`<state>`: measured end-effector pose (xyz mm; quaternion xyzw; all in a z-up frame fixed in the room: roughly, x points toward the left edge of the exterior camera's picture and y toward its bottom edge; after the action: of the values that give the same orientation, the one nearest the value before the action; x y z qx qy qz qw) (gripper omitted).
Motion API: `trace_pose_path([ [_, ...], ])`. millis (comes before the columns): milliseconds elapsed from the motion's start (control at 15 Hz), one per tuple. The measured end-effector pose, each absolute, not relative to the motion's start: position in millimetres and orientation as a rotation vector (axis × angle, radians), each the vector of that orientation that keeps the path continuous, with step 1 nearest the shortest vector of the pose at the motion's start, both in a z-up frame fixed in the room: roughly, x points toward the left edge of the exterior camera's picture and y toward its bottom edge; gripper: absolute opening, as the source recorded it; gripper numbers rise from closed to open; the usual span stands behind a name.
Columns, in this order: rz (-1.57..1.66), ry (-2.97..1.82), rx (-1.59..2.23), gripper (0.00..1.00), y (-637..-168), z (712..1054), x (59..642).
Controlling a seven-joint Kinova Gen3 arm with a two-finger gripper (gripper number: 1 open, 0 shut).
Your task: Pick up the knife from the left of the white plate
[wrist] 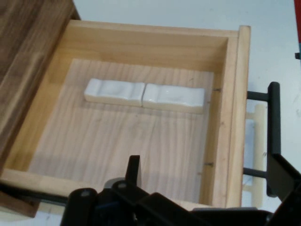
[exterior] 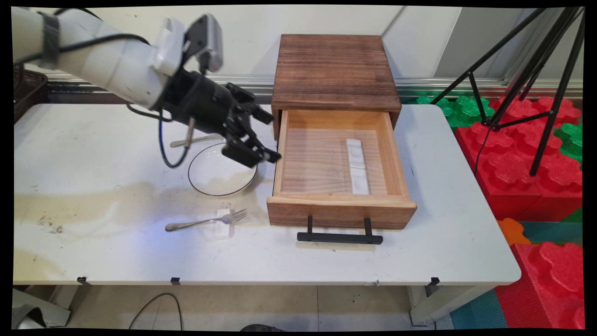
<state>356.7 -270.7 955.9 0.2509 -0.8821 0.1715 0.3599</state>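
jaws (exterior: pixel 261 140) spread, empty | over glass bowl (exterior: pixel 219 175); beside open drawer (exterior: pixel 343 210) | two white rests (wrist: pixel 145 95) inside

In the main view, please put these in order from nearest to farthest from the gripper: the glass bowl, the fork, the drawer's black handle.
From the gripper:
1. The glass bowl, directly beneath it on the table.
2. The fork, nearer the table's front edge, lying over a small white rest.
3. The drawer's black handle, at the front of the open drawer, to the right.

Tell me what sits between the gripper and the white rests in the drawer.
Only the drawer's left wall and bare wood floor separate the gripper from the white rests; both views show it.
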Motion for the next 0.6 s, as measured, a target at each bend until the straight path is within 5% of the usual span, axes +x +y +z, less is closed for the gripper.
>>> trace_pose_path([
  [600,0.466,-2.258,0.669,1.0,-273.1,969.2,407.3],
])
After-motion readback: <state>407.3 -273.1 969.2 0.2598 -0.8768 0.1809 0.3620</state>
